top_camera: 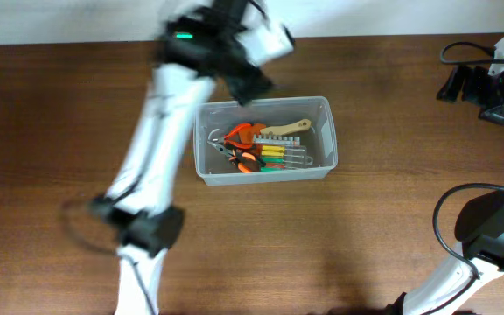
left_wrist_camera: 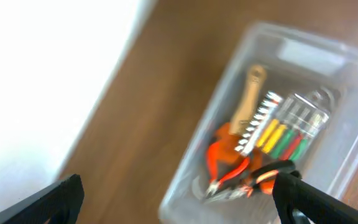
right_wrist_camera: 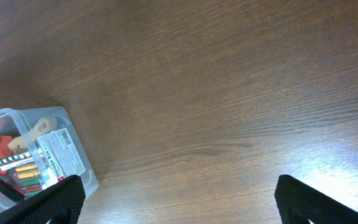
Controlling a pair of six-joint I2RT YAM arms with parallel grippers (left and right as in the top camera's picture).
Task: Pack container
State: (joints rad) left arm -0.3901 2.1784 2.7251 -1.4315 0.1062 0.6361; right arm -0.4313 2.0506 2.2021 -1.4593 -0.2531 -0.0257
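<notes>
The container (top_camera: pixel 320 140) is a clear plastic bin in the middle of the table. It holds orange-handled pliers (top_camera: pixel 243 145), a wooden-handled tool (top_camera: pixel 289 128) and a set of coloured screwdrivers (top_camera: pixel 283 156). My left gripper (top_camera: pixel 250 83) hovers over the bin's back left corner, blurred. In the left wrist view the left gripper (left_wrist_camera: pixel 179 202) is open and empty above the container (left_wrist_camera: pixel 291 46) and the pliers (left_wrist_camera: pixel 229 168). My right gripper (top_camera: pixel 462 85) is at the far right; in its wrist view the right gripper (right_wrist_camera: pixel 179 199) is open over bare wood, with the container (right_wrist_camera: pixel 64 121) at lower left.
The brown wooden table (top_camera: pixel 383 236) runs to a white wall at the back. The right arm's cables (top_camera: pixel 449 206) loop over the table's right side. The left arm (top_camera: pixel 160 140) stretches along the bin's left side.
</notes>
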